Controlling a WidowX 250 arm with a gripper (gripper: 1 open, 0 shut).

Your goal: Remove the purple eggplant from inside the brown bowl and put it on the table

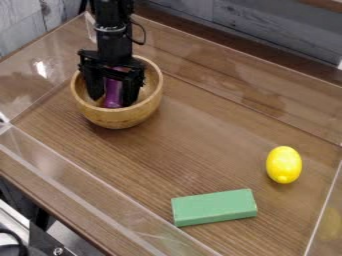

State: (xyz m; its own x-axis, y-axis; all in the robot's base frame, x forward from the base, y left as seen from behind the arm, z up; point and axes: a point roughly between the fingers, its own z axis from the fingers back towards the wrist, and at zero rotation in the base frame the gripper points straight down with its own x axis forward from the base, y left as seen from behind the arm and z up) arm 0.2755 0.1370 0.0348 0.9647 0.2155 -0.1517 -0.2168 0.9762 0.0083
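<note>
The single black arm comes down from the top left of the view, and its wrist stands vertical. The gripper (pixel 112 93) points straight down with its jaws spread wide. The two dark fingers (pixel 88 84) stand parallel and upright, one on each side, at the same low height.

Purple eggplant (pixel 114 93), light-brown bowl (pixel 134 112)

Eggplant (pixel 114 93) in the bowl (pixel 118 115) at table (pixel 201 130) left; lemon (pixel 283 164) far right, block (pixel 214 207) in front.
</note>
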